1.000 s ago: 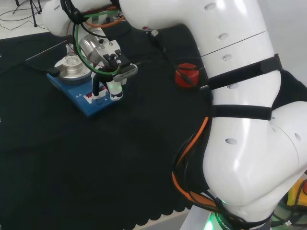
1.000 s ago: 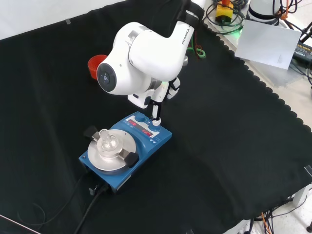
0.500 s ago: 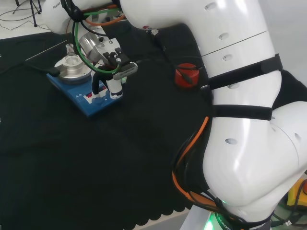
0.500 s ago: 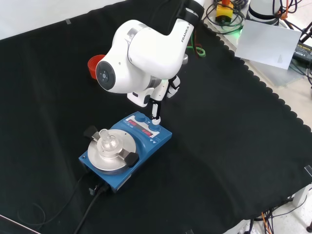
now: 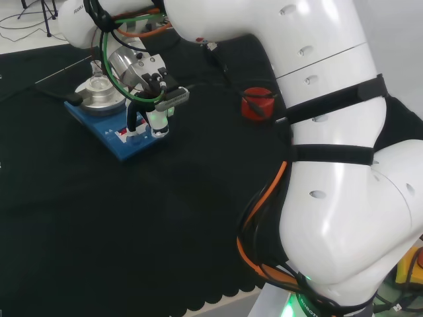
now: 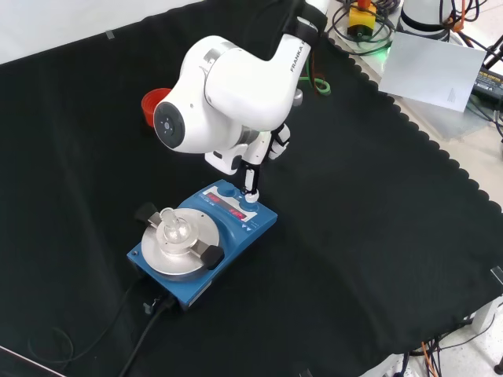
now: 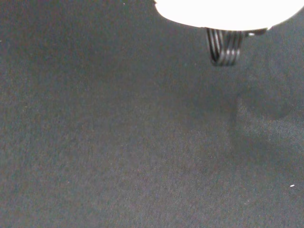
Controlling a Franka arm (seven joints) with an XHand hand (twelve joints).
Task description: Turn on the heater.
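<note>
A blue heater [image 6: 206, 239] is seen on the black cloth [image 6: 369, 236], near the middle of the front view and at the far left of the head view. A round silver plate [image 6: 179, 243] is set on top of it, and a small clear glass flask [image 6: 174, 229] is stood on that plate. A red strip is shown on the heater's front panel [image 6: 233, 210], with round blue knobs [image 6: 225, 189] at each end of it. The hand [image 6: 251, 174] is held just above that panel. One straight finger [image 5: 157, 123] is pointed down, and its tip is placed on or right at the knob at the panel's end. Nothing is gripped by the hand; a finger is stretched out to press, and the other fingers cannot be made out well. A red ribbed ring [image 5: 257, 103] is left well apart from the heater, on the cloth. It looks as if the reaching part is done, since the finger is already at the knob. It can be told from the lit panel that the heater is on. The press or turn of the knob may be what is left.
</note>
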